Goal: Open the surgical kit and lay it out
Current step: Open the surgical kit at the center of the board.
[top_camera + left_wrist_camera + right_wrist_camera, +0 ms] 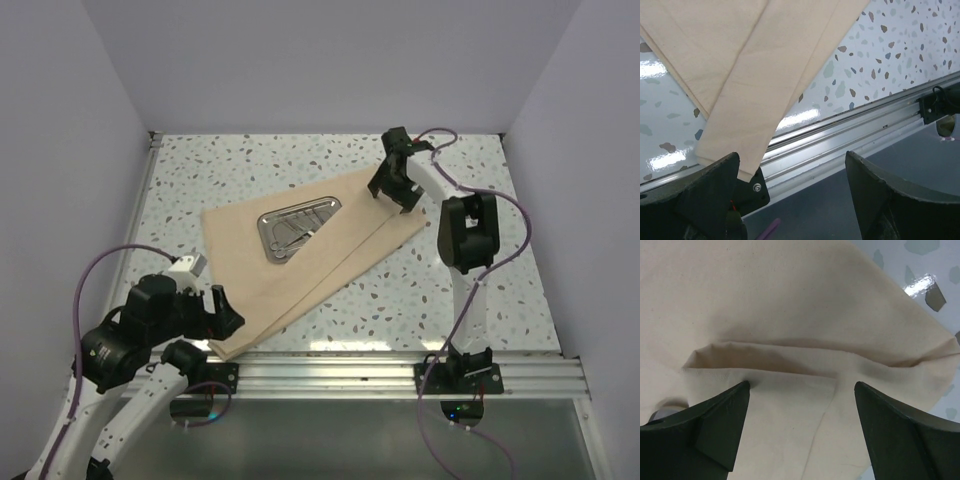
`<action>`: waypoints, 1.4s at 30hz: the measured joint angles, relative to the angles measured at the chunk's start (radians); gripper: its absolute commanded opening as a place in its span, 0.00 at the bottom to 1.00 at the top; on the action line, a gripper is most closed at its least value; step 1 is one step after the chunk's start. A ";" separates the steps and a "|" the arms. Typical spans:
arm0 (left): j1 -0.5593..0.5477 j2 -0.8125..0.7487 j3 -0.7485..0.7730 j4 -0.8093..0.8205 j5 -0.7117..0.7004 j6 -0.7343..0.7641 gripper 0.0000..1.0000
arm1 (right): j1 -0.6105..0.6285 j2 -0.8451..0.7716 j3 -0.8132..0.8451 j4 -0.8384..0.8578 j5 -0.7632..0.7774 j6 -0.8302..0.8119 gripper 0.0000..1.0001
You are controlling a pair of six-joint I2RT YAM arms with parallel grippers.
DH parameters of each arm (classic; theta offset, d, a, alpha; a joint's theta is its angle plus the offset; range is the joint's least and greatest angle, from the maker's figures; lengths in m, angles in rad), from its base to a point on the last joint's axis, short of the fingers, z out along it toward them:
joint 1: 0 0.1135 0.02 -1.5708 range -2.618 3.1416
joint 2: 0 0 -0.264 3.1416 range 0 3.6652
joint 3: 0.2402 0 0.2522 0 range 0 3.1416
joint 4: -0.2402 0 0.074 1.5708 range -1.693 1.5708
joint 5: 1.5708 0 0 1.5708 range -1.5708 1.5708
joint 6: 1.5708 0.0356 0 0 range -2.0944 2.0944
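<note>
The surgical kit's tan cloth wrap (330, 250) lies partly unfolded in a long diagonal from the near-left rail to the far right. On it sits the shiny steel tray (297, 228) with slim metal instruments inside. My left gripper (228, 312) hovers open at the cloth's near corner (735, 110); its gap (791, 155) holds nothing, and the corner tip rests beside the left finger (710, 195). My right gripper (392, 195) stands open over the far-right corner. Cloth (790, 315) with a raised fold fills its view, and the gripper (801, 384) straddles the fold's edge with one fingertip (737, 395) touching it.
An aluminium rail (400, 370) runs along the near table edge, and the cloth corner overlaps it (840, 135). White walls enclose the speckled tabletop (438, 282) on three sides. Purple cables loop from both arms.
</note>
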 measured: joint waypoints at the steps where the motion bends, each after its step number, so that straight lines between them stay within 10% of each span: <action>1: 0.000 0.001 0.000 0.000 -0.007 -0.010 0.89 | 0.000 0.020 0.010 0.001 0.001 -0.005 0.86; 15: 0.000 0.043 -0.018 0.016 -0.043 -0.068 0.88 | -0.008 -0.028 -0.184 0.138 -0.023 0.003 0.00; 27: 0.000 0.036 -0.034 0.034 -0.042 -0.057 0.88 | -0.008 -0.063 -0.142 0.039 -0.022 -0.017 0.00; 42: 0.000 0.043 -0.035 0.092 0.008 0.047 0.87 | -0.003 -0.585 -0.421 -0.125 -0.020 -0.039 0.00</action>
